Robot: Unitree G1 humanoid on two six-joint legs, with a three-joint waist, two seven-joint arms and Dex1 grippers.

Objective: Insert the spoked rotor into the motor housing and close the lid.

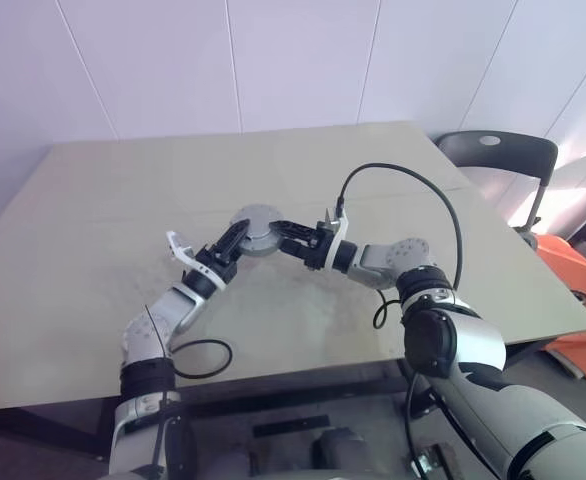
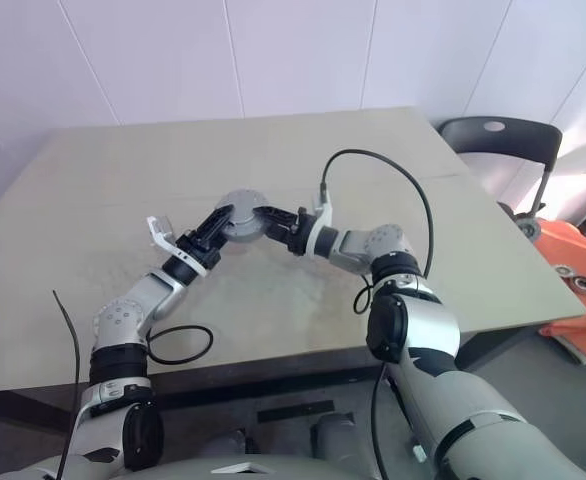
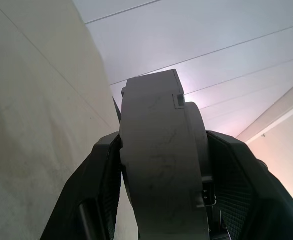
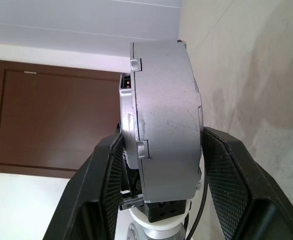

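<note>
While both grippers, left gripper (image 1: 235, 238) and right gripper (image 1: 291, 232), clamp the grey round metal assembly (image 1: 254, 229), I fear uneven release dropping it.

The motor housing (image 1: 256, 231) sits above the table (image 1: 93, 230), between the left claw (image 1: 235, 238) and right claw (image 1: 285, 230).

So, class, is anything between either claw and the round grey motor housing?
Nothing visible is. The left claw and the right claw each already have the motor housing between their fingers, gripping it from opposite sides.
</note>
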